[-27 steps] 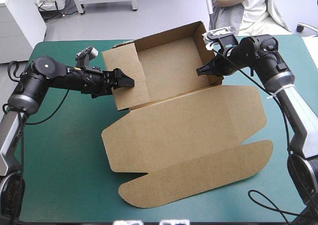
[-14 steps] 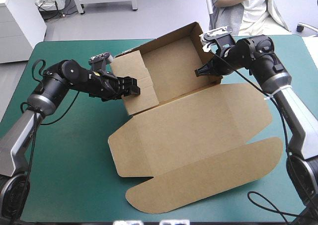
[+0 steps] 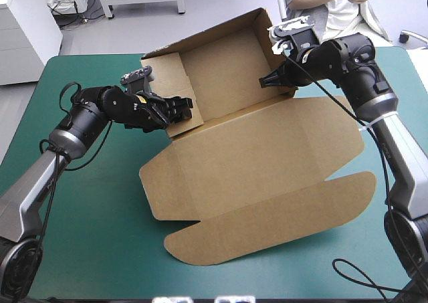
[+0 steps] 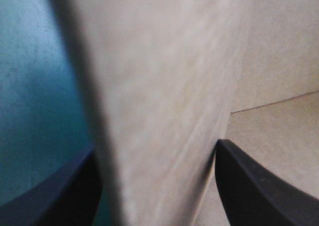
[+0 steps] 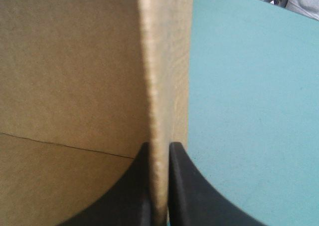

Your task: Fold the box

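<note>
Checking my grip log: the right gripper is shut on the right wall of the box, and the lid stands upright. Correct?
Not quite: the right gripper is shut on the right wall of the box, but the lid hangs open above the table, as the high view shows.

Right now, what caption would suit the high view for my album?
Half-formed brown box: right gripper pinches its right wall, left gripper straddles its left wall, lid hanging open above teal-green table.

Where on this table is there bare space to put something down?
Widest bare patch: the teal-green cover at the near left corner, between the left arm and the box. A smaller one lies at the far left corner. Crowded: the far middle, where the left claw and right claw are at its walls.
</note>
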Action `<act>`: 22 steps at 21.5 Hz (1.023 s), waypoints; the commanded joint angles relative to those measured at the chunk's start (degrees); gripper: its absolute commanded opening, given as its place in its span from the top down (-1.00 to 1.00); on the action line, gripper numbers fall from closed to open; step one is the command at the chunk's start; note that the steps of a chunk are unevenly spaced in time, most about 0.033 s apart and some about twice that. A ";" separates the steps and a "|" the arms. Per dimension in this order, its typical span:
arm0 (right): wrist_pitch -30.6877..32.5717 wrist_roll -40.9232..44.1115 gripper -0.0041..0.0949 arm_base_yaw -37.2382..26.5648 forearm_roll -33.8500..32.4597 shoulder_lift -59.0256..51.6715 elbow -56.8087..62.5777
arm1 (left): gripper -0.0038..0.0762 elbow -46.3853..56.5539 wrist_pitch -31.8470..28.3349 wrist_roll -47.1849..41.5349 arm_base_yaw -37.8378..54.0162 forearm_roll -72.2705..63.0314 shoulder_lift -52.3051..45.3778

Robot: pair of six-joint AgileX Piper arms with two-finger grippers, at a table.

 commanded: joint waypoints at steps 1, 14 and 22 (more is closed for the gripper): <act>-2.90 1.63 0.94 0.42 3.54 -3.61 -5.23 | -0.24 -1.56 -4.03 -2.69 -0.46 -1.52 -2.11; 1.30 1.86 0.94 0.42 0.87 -3.24 -5.65 | 0.64 -1.56 -7.90 -2.69 -0.46 -1.80 -4.18; 4.09 2.56 0.94 0.42 -2.27 -2.87 -5.65 | 0.93 -1.56 -7.38 -0.72 -0.46 0.78 -5.24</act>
